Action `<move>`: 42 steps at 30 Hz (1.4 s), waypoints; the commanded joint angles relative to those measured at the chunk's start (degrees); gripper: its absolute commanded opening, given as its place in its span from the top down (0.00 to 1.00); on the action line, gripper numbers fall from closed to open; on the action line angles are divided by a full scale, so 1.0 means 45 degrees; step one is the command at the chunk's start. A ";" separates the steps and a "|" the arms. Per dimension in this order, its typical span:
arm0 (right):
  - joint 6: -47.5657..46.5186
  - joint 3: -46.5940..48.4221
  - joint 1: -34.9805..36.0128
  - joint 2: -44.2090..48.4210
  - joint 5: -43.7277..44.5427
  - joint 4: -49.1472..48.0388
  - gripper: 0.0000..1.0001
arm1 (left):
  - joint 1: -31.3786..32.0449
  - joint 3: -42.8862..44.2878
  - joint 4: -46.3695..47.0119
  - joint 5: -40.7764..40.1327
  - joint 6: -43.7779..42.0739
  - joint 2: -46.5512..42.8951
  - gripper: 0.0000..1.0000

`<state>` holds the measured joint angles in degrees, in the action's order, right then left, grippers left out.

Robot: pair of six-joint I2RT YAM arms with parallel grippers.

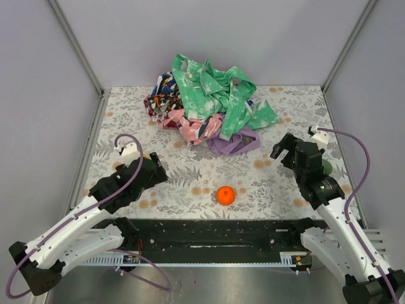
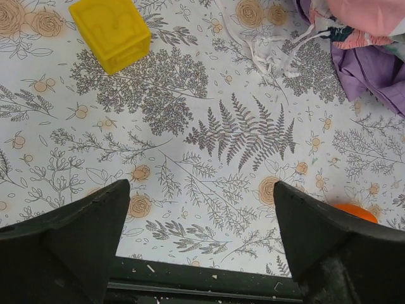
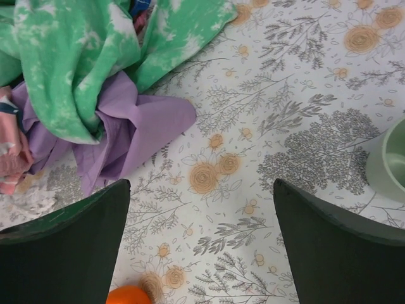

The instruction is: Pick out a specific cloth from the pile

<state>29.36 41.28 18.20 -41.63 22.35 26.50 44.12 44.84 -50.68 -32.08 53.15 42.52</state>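
While the purple cloth (image 1: 234, 143) lies on the table at the near edge of the pile (image 1: 168, 104), partly under the green cloth (image 1: 209, 88), the left gripper (image 2: 200, 185) and right gripper (image 3: 201, 183) stand spread and empty, so picking is not yet begun.

Part of the cloth (image 3: 136, 130) lies buried under the green cloth (image 3: 69, 63) — several purple folds show. In the right wrist view the pale green cup (image 3: 389, 164) is cut off by the right edge, the orange ball (image 3: 128, 296) by the bottom edge. From above, the right arm (image 1: 342, 221) hides most of that cup, and the left arm (image 1: 82, 218) all but a sliver of the yellow block (image 2: 111, 31).
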 commanded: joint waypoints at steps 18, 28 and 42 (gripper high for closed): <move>-0.2657 0.1741 -0.0040 -0.5331 -0.4066 -0.3136 0.01 | -0.0078 0.0950 0.3388 0.1794 -0.2510 0.1932 0.01; -0.3031 0.4460 -0.0020 -1.1431 -0.6368 -0.4948 0.01 | -0.0077 0.6123 0.3898 0.1190 -0.5459 0.7224 0.01; -0.0199 0.4269 0.0136 -1.3623 -0.4693 -0.7076 0.52 | -0.0117 1.4091 0.3568 0.1249 -0.9366 1.5095 0.01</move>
<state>24.10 61.80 18.37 -103.61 -2.07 0.54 43.81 98.17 -34.41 -25.56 19.20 102.30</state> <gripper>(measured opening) 0.640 0.988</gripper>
